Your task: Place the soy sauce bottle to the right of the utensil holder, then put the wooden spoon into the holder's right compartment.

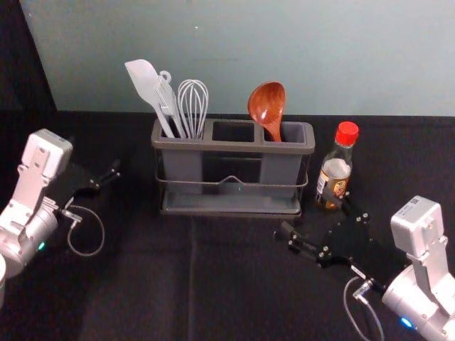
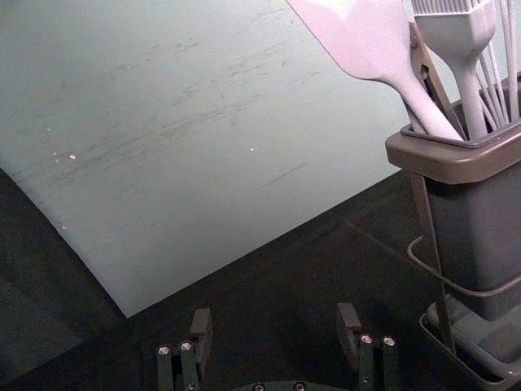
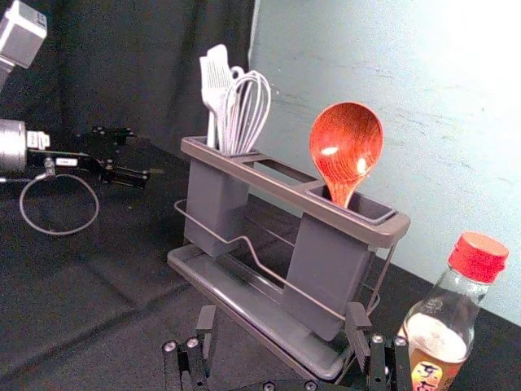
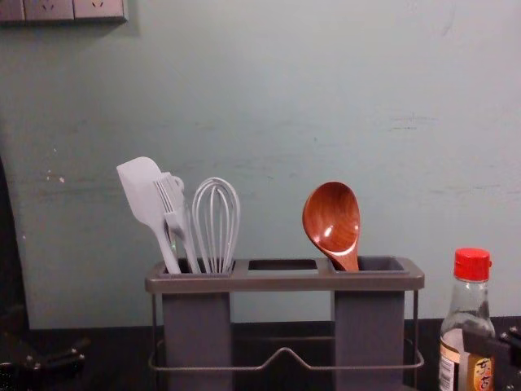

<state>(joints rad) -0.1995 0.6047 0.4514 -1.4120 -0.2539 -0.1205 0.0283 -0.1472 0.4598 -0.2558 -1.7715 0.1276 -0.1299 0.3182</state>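
One wooden spoon (image 1: pixel 267 101) stands bowl up in the right compartment of the utensil holder (image 1: pixel 213 145); a spatula (image 1: pixel 144 79) and whisk (image 1: pixel 193 106) stand in the left. The soy sauce bottle (image 1: pixel 336 169) is upright just right of the holder. Near it, the right gripper (image 1: pixel 306 213) has its fingers apart. The left gripper (image 1: pixel 106 177), left of the holder, is likewise spread.

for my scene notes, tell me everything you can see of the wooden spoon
The wooden spoon is glossy reddish-brown, with visible grain and light glints on its rounded, hollow bowl. It stands bowl up in the right compartment of the utensil holder, leaning toward the holder's middle, its hollow facing the robot. The handle narrows below the bowl; its lower part is hidden inside. Neither the left claw nor the right claw touches it.
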